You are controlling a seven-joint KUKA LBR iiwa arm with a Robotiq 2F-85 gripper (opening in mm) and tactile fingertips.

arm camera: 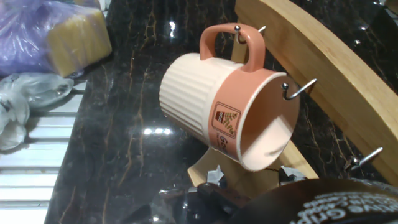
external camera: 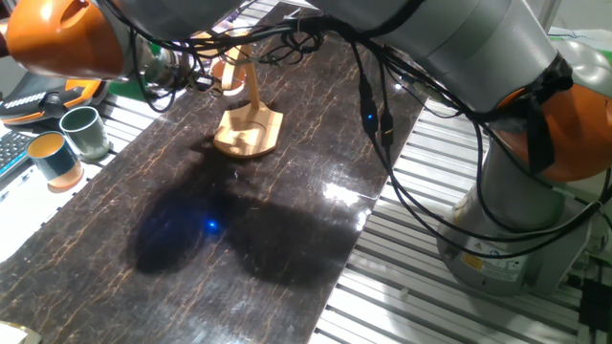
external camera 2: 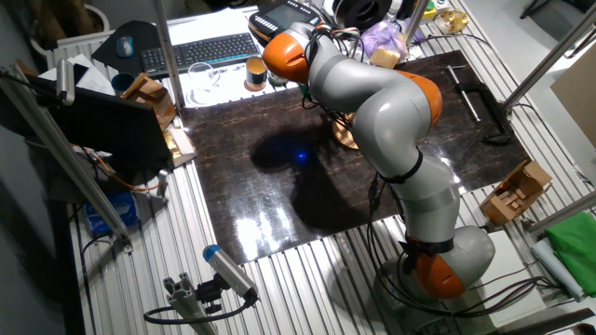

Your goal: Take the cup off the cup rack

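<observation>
The arm (external camera 2: 391, 112) fills the centre of the other fixed view and blocks most of the cup rack (external camera: 251, 122), whose wooden base shows upper centre in the one fixed view. Nothing is lifted yet: in the hand view the cup (arm camera: 227, 112) hangs centre frame, its handle looped over a metal hook (arm camera: 237, 28) on the rack's curved arm, mouth tilted lower right. Grasping, unhooking and carrying clear all appear left to do. The gripper (arm camera: 249, 180) is only dark parts at the bottom edge, so whether it is spread or closed cannot be told.
</observation>
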